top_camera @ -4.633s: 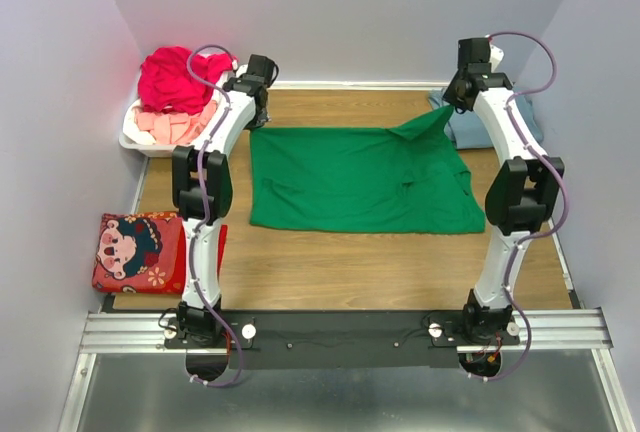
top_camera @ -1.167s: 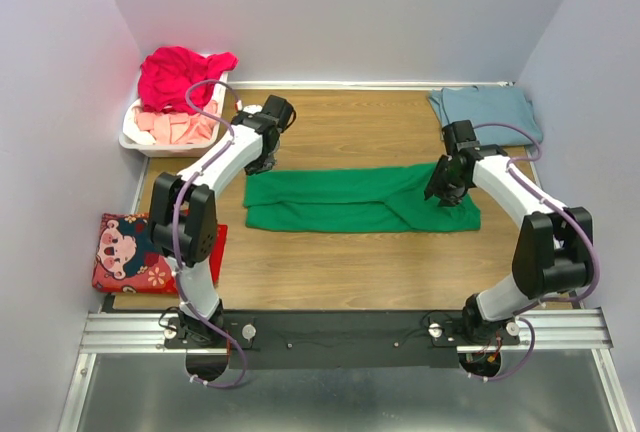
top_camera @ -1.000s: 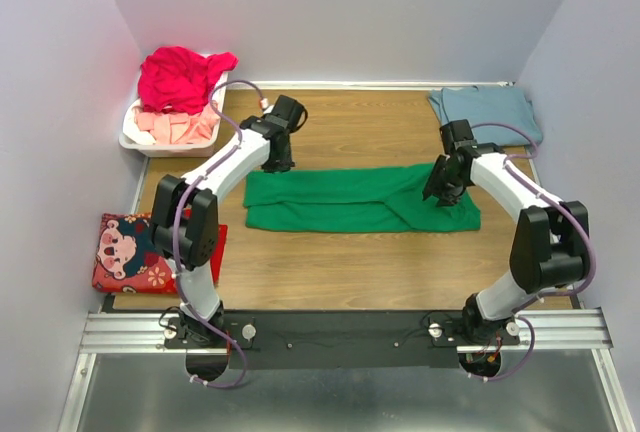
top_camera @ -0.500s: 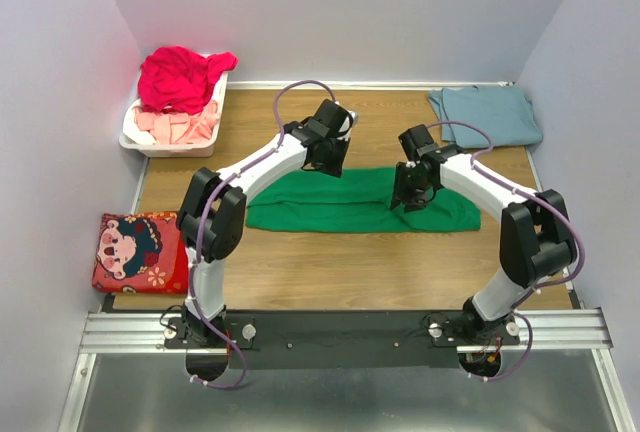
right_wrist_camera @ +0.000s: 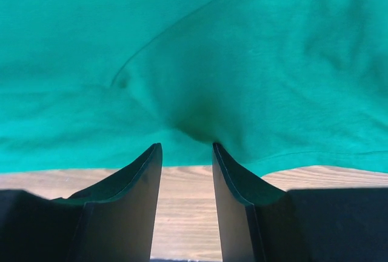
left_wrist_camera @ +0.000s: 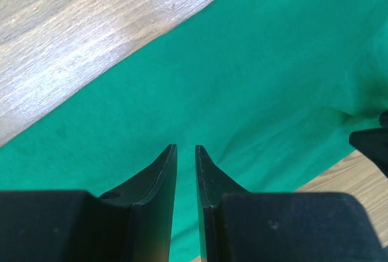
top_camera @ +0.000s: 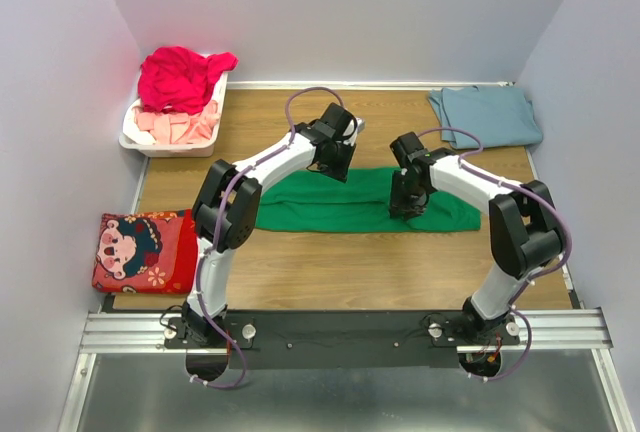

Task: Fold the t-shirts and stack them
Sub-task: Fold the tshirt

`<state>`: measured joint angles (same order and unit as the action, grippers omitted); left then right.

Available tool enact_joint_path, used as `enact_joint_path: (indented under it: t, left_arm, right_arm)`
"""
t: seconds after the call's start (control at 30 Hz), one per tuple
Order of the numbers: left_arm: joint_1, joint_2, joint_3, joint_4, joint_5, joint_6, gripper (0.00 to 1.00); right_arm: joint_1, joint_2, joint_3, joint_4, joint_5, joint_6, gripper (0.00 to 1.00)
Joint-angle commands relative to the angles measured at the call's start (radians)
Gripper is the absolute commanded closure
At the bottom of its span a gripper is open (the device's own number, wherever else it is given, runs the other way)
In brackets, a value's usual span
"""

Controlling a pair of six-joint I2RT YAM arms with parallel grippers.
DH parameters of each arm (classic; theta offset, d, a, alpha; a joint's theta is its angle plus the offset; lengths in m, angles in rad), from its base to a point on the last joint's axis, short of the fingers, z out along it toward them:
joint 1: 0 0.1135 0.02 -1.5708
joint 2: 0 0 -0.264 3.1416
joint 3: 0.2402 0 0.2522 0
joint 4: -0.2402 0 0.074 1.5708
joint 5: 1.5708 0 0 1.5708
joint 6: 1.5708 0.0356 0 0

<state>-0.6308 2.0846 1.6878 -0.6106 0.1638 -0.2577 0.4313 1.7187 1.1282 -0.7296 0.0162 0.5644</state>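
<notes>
The bright green t-shirt (top_camera: pixel 330 202) lies on the wooden table as a long folded strip. My left gripper (top_camera: pixel 338 160) hovers over its far edge near the middle, jaws almost together with nothing between them; the left wrist view shows the gripper (left_wrist_camera: pixel 185 148) above flat green cloth (left_wrist_camera: pixel 242 80). My right gripper (top_camera: pixel 408 202) is over the strip's near edge right of centre, jaws slightly apart and empty (right_wrist_camera: pixel 187 147), with the shirt's hem (right_wrist_camera: pixel 212 43) just past the tips. A folded blue-grey t-shirt (top_camera: pixel 487 114) lies at the back right.
A white basket (top_camera: pixel 135 142) at the back left holds a magenta-red t-shirt (top_camera: pixel 180 74) and a pale pink one (top_camera: pixel 175 127). A red patterned cushion (top_camera: pixel 140 250) lies at the left front. Purple walls close in three sides.
The green shirt went from spread flat to a folded strip. Both grippers have slid inward along the strip from its ends toward its middle.
</notes>
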Motion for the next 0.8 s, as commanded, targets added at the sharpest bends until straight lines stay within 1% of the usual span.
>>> enact_joint_path:
  t: [0.0, 0.23, 0.47, 0.57, 0.67, 0.7, 0.77]
  left_arm:
    - [-0.004, 0.006, 0.012, 0.002, 0.013, 0.012, 0.73]
    - [-0.004, 0.005, 0.010, -0.002, -0.006, 0.011, 0.74]
    - [-0.004, -0.003, -0.005, -0.002, -0.021, 0.006, 0.75]
    - [-0.004, -0.004, -0.011, -0.002, -0.027, 0.006, 0.76]
    - [-0.004, -0.004, -0.016, 0.002, -0.032, 0.003, 0.76]
    - [-0.004, -0.003, -0.017, 0.000, -0.032, 0.003, 0.76]
    - [-0.004, -0.003, -0.019, 0.000, -0.035, 0.000, 0.76]
  right_arm:
    - [0.006, 0.034, 0.001, -0.001, 0.113, 0.026, 0.53]
    - [0.006, 0.070, 0.034, -0.004, 0.217, 0.054, 0.55]
    - [0.006, 0.076, 0.081, -0.008, 0.265, 0.060, 0.58]
    - [0.006, 0.067, 0.093, -0.010, 0.271, 0.058, 0.63]
    - [0.006, 0.064, 0.100, -0.016, 0.275, 0.055, 0.73]
    - [0.006, 0.062, 0.102, -0.017, 0.277, 0.054, 0.78]
    - [0.006, 0.059, 0.113, -0.024, 0.271, 0.049, 0.84]
